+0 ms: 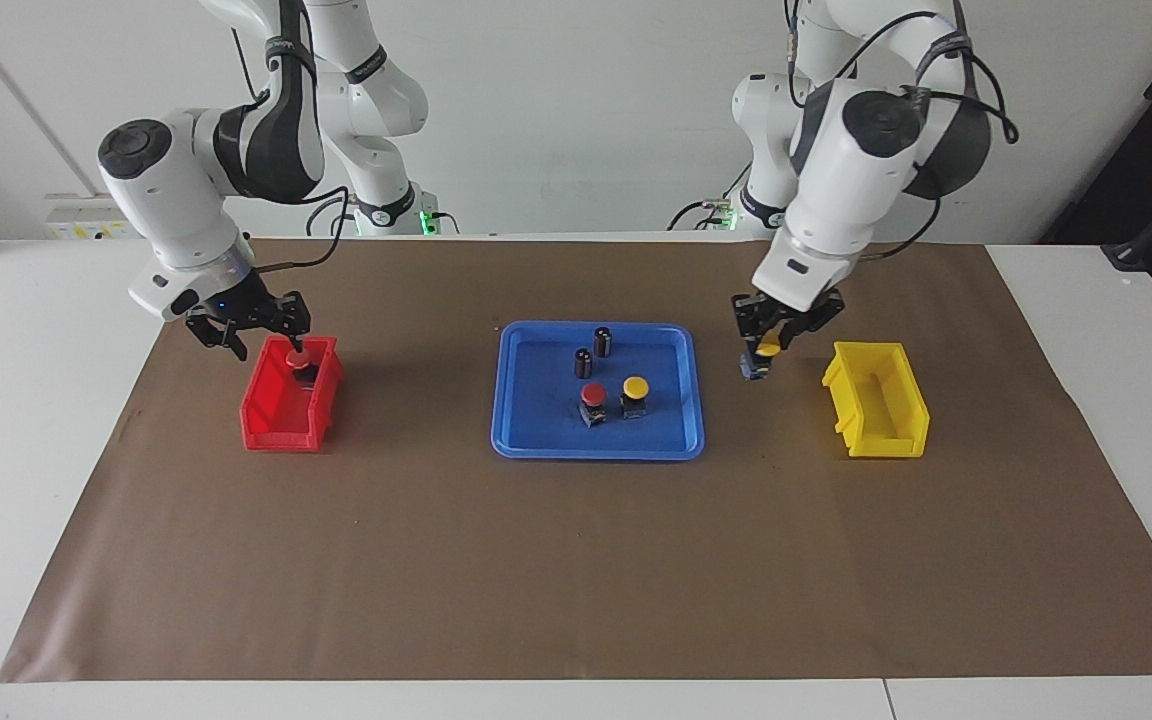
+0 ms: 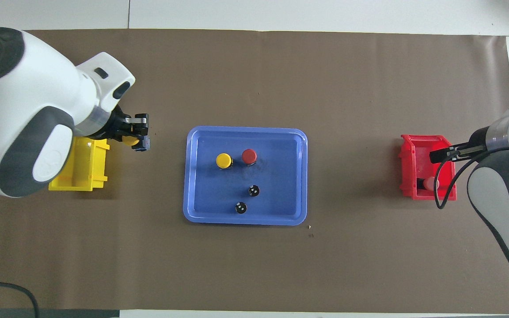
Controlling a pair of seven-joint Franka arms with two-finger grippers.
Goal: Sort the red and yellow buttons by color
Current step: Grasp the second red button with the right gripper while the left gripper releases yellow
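Note:
My left gripper [image 1: 764, 352] is shut on a yellow button [image 1: 767, 349], held over the brown mat between the blue tray [image 1: 536, 440] and the yellow bin [image 1: 901, 440]; it also shows in the overhead view [image 2: 130, 141]. My right gripper [image 1: 266, 345] is open just over the red bin [image 1: 276, 435]. A red button [image 1: 298, 358] lies tilted in that bin at the end nearer the robots, under one finger. One red button [image 1: 592, 394] and one yellow button [image 1: 635, 386] stand side by side in the tray.
Two small dark cylinders with silvery tops [image 1: 602, 342] [image 1: 583, 362] stand in the tray, nearer the robots than the buttons. The yellow bin [image 2: 77, 185] holds nothing that I can see. A brown mat [image 1: 576, 580] covers the table.

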